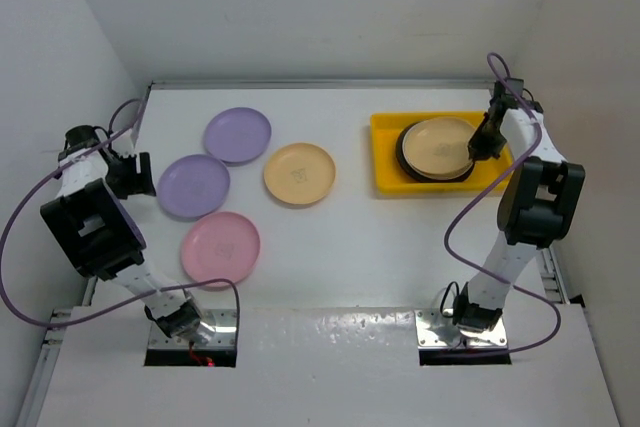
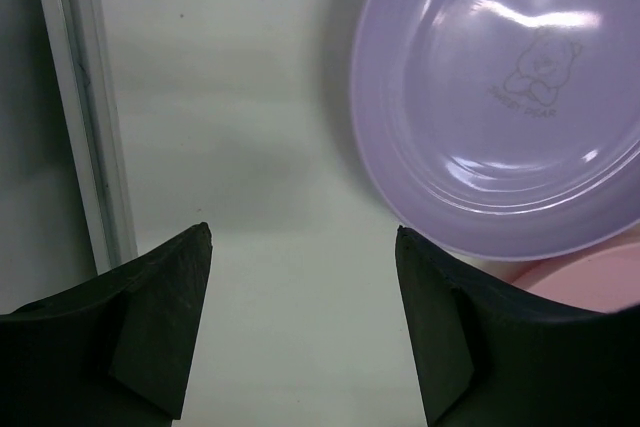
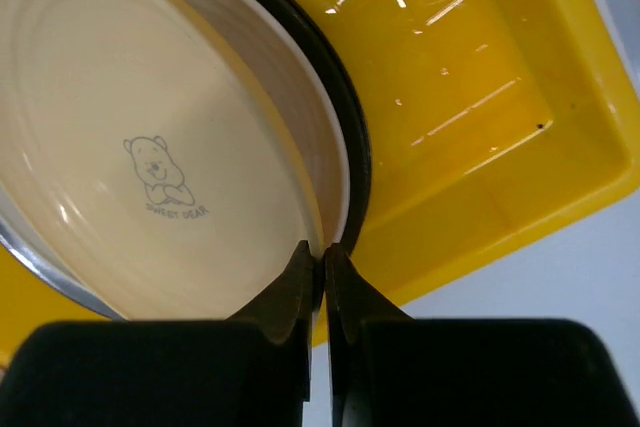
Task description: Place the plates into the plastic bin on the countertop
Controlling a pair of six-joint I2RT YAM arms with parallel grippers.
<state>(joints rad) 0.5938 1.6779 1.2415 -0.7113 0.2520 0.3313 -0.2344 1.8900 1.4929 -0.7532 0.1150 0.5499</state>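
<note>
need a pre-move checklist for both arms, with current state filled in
1. Right claw grip on the cream plate rim: ok, fingers pinched on it.
2. Cream plate inside the yellow bin: ok, lying on the dark-rimmed plate. Fully settled: cannot tell.
3. Left claw open and empty: ok.
4. Near lilac plate lined up between the left claw's fingers: not ok, it sits off to one side.
5. All plates binned: not ok. The far lilac plate, yellow-orange plate and pink plate also lie on the countertop.

White walls (image 1: 300,7) enclose the scene; a pale rail (image 2: 85,117) runs along one edge.
</note>
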